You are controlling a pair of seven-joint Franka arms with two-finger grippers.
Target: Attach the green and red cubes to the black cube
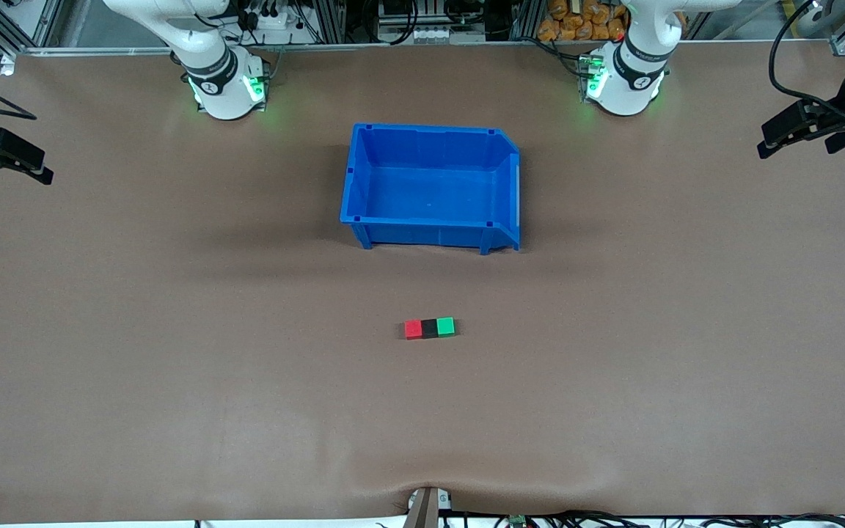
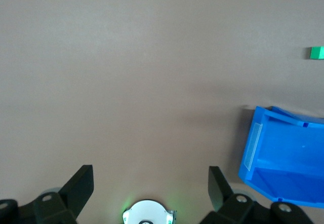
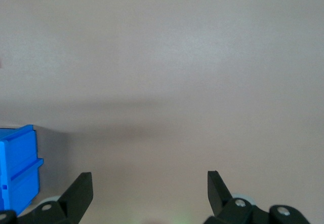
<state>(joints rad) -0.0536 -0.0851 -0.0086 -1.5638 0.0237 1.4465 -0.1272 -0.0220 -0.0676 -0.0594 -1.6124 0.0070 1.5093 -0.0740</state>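
Joined already: red cube (image 1: 413,329), black cube (image 1: 430,328), green cube (image 1: 445,326) touching in row on bare tabletop (image 1: 173,367), nearer camera than blue bin (image 1: 431,185). Left hand (image 1: 796,132) and right hand (image 1: 8,155) parked wide at table ends, spread open, holding nothing, likely clear after attaching.

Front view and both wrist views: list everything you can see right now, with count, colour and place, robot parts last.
red cube: 1, red, touching the black cube, toward the right arm's end.
black cube: 1, black, middle of the row.
green cube: 1, green, touching the black cube, toward the left arm's end.
bin: 1, blue, farther from the camera than the cubes.
table: 1, brown.
left gripper: 1, black, open, waiting at the table's edge.
right gripper: 1, black, open, likewise.
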